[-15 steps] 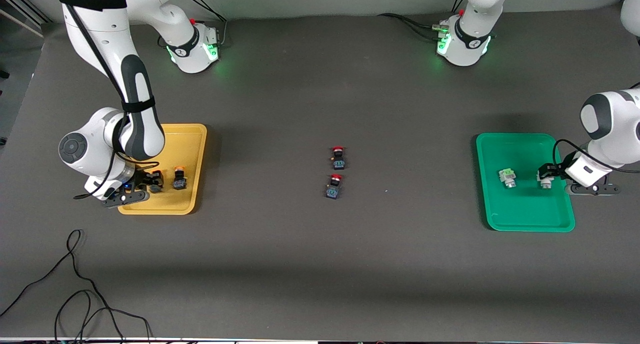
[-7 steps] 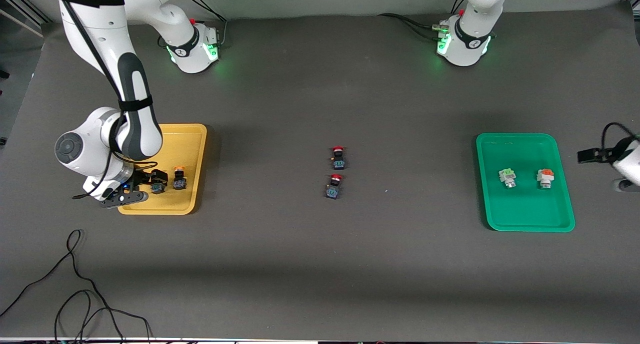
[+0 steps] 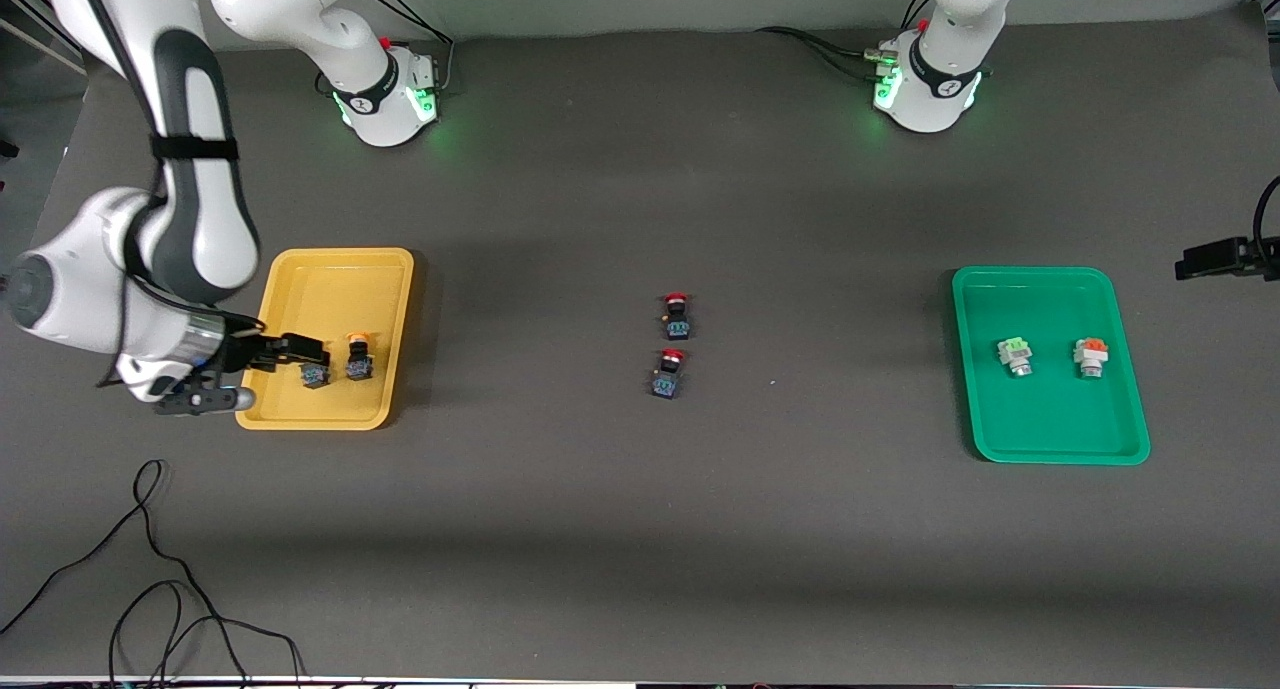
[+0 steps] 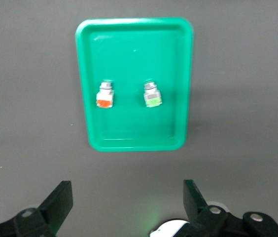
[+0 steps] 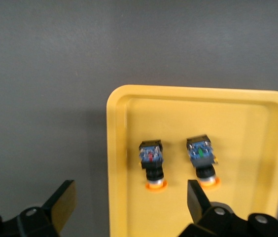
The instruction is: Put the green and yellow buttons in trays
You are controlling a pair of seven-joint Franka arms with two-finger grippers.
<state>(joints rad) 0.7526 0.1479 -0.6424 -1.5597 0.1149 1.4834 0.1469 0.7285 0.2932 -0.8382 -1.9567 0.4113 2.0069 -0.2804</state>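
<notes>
The yellow tray [image 3: 340,289] holds two yellow-capped buttons [image 3: 315,373] [image 3: 359,357] side by side. My right gripper [image 3: 305,352] hangs open and empty over the tray's edge toward the right arm's end. The right wrist view shows its open gripper [image 5: 131,197] above the tray [image 5: 117,148] and both buttons [image 5: 151,163] [image 5: 202,158]. The green tray [image 3: 1050,419] holds a green-topped white button [image 3: 1015,356] and an orange-topped one [image 3: 1090,357]. My left gripper [image 3: 1195,263] is raised off the tray, toward the left arm's end. It [image 4: 127,197] is open and empty, well above the tray [image 4: 134,29] and the buttons [image 4: 104,96] [image 4: 152,96].
Two red-capped switches [image 3: 676,316] [image 3: 668,373] lie in the middle of the table, one nearer the front camera than the other. Loose black cables [image 3: 150,569] lie near the front edge at the right arm's end.
The left gripper let go of the orange-topped button in the green tray and rose away toward its end. The right gripper released a yellow-capped button in the yellow tray and pulled back.
</notes>
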